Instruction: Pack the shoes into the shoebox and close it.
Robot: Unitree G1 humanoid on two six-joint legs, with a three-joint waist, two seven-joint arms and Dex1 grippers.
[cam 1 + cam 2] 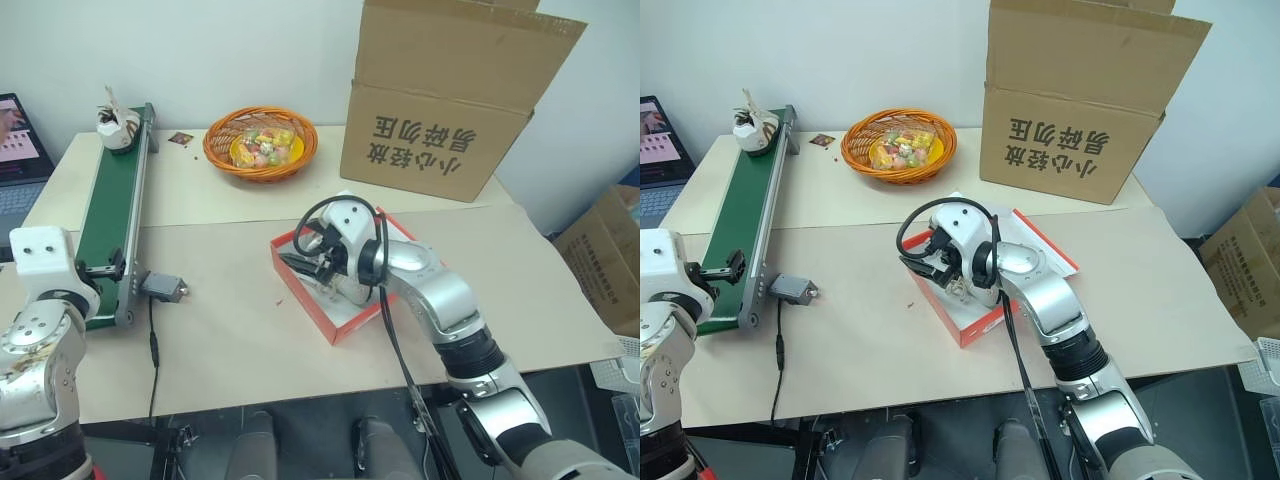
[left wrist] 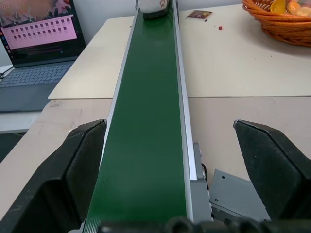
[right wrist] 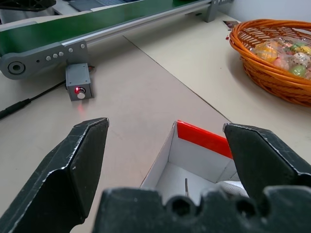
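My left gripper (image 2: pixel 170 170) is at the near end of the green conveyor belt (image 1: pixel 115 205), pointing level along it, fingers spread wide with nothing between them. One shoe (image 1: pixel 117 127) sits at the belt's far end, close to the table's back edge. The belt's control box (image 1: pixel 163 288) lies just beside the near end. My right gripper (image 3: pixel 167 165) hangs over the open shoebox (image 1: pixel 300 290) at mid-table, fingers wide apart, empty. Bare tabletop (image 1: pixel 230 330) lies between belt and shoebox.
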